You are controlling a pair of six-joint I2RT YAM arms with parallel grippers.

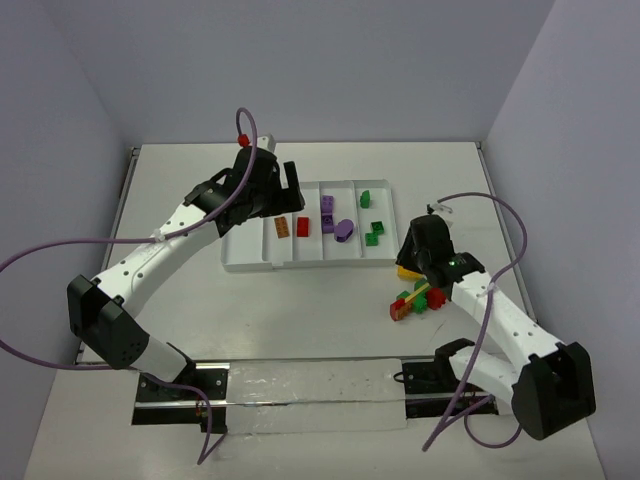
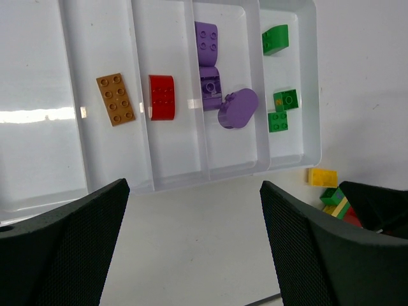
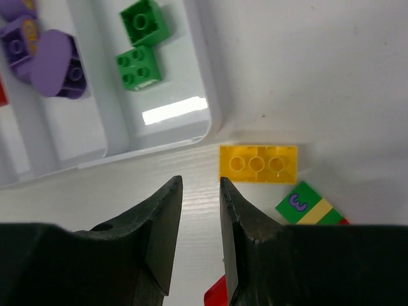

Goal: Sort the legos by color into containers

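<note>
The white tray (image 1: 250,250) holds an orange-brown brick (image 1: 282,227), a red brick (image 1: 302,226), purple bricks (image 1: 327,208) and green bricks (image 1: 374,233), each colour in its own compartment. A yellow brick (image 3: 258,164) lies on the table just outside the tray's near right corner. A stuck cluster of green, yellow and red bricks (image 1: 415,300) lies nearer me. My left gripper (image 2: 194,242) is wide open and empty, above the tray's left side (image 1: 290,185). My right gripper (image 3: 201,185) is empty, its jaws a narrow gap apart, tips just left of the yellow brick.
The tray's leftmost compartment (image 2: 38,159) holds nothing. A green and yellow brick with a purple 3 (image 3: 309,205) lies beside the right finger. The right arm (image 2: 382,204) shows dark at the lower right of the left wrist view. Walls close the table at the back and sides.
</note>
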